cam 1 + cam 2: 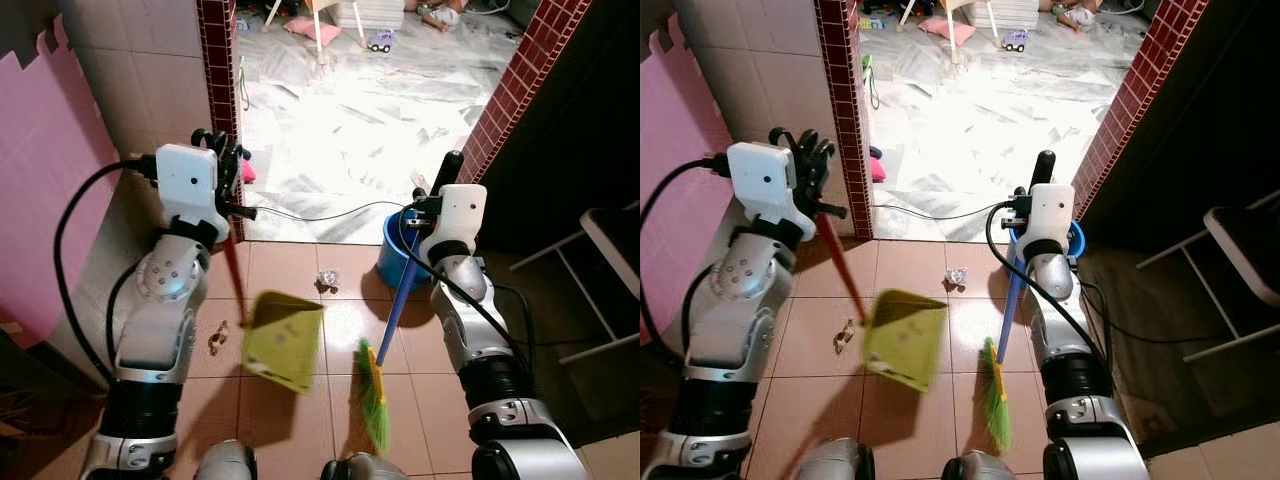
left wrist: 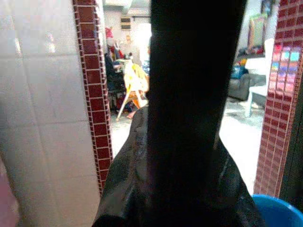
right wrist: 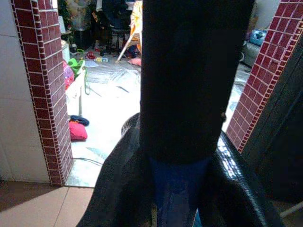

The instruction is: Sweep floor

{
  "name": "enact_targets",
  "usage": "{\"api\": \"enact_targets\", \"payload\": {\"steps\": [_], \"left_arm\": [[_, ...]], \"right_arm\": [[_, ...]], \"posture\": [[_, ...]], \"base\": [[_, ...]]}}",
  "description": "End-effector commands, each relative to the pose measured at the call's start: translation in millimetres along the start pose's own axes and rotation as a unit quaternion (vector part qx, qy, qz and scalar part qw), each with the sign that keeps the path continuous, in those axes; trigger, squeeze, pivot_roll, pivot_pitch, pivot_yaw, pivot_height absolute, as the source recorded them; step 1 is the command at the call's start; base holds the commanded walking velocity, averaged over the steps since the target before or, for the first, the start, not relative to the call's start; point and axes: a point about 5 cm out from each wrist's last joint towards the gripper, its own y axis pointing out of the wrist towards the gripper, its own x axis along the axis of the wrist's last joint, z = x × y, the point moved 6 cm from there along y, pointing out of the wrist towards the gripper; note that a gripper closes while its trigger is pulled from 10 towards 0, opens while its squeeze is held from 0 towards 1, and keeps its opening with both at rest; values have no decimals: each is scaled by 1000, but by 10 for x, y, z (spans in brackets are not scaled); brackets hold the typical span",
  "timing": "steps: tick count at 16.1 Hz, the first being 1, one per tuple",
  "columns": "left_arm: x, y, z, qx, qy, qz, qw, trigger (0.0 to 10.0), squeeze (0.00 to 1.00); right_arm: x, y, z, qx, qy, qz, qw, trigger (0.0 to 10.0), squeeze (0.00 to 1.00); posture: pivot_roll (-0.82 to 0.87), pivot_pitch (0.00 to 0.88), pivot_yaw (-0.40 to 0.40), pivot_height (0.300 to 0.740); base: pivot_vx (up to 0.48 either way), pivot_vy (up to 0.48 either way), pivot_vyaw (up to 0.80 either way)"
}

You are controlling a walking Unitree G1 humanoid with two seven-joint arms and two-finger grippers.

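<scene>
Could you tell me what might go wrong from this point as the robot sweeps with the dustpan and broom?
The yellow-green plastic dustpan on its red handle, held by the left gripper, looks raised and tilted, so debris could slide under or past it. The crumpled scrap and the small brown bit lie apart, so one stroke of the green-bristled broom may miss one. The black cable across the doorway could snag.

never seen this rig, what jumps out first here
A yellow-green dustpan on a red handle hangs over the tiled floor, held by the left gripper. Beside it, the right gripper holds a blue-handled broom with green bristles. Two bits of litter lie ahead, near a blue bucket.
</scene>
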Motion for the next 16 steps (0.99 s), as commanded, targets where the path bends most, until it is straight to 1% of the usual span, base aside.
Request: {"api": "enact_targets", "payload": {"steps": [1,3,4,5,6,8,9,16], "left_arm": [[108,-13,-55,-15,15,-27,999,10000,0],[-1,-80,-64,-23,29,-11,999,10000,0],[-10,-90,-40,-18,28,-11,999,10000,0],[0,-88,36,2,29,-14,999,10000,0],[4,-80,67,9,35,-14,999,10000,0],[25,-72,98,16,37,-21,999,10000,0],[31,-69,116,21,39,-23,999,10000,0],[27,-61,105,24,37,-25,999,10000,0]], "right_arm": [[43,4,-34,-3,-4,-10,1000,10000,0],[61,2,-6,5,-9,-14,1000,10000,0],[104,2,20,14,-12,-25,1000,10000,0],[142,6,42,17,-17,-33,999,10000,0],[148,12,48,17,-16,-33,999,10000,0],[152,15,59,19,-15,-34,999,10000,0],[156,17,65,22,-14,-34,999,10000,0],[175,16,120,37,1,-38,999,10000,0]], "posture": [[35,37,-73,740],[34,39,-71,740],[36,42,-72,740],[36,43,-73,740],[35,44,-74,740],[35,44,-74,740],[35,47,-80,740],[32,49,-80,740]], "base": [[0,0,0],[0,0,0],[0,0,0],[0,0,738],[274,0,738],[332,0,597],[375,0,0],[411,0,0]]}}
